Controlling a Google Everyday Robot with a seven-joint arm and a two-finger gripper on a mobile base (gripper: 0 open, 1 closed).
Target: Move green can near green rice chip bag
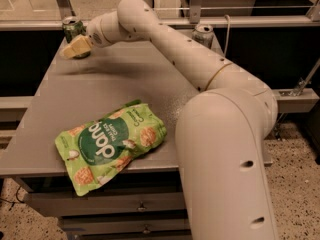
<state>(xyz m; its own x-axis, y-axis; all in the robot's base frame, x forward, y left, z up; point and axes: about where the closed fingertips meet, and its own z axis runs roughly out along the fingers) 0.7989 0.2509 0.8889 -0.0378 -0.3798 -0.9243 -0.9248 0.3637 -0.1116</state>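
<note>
The green can (72,29) stands upright at the far left corner of the grey table (125,74). My gripper (71,49) has reached across the table and sits right in front of the can, covering its lower part. The green rice chip bag (108,143) lies flat near the table's front edge, well apart from the can.
A silver-grey can (203,35) stands at the far right of the table, behind my arm. My arm (200,84) spans the right side of the table. Drawers (100,204) sit below the front edge. A rail runs behind the table.
</note>
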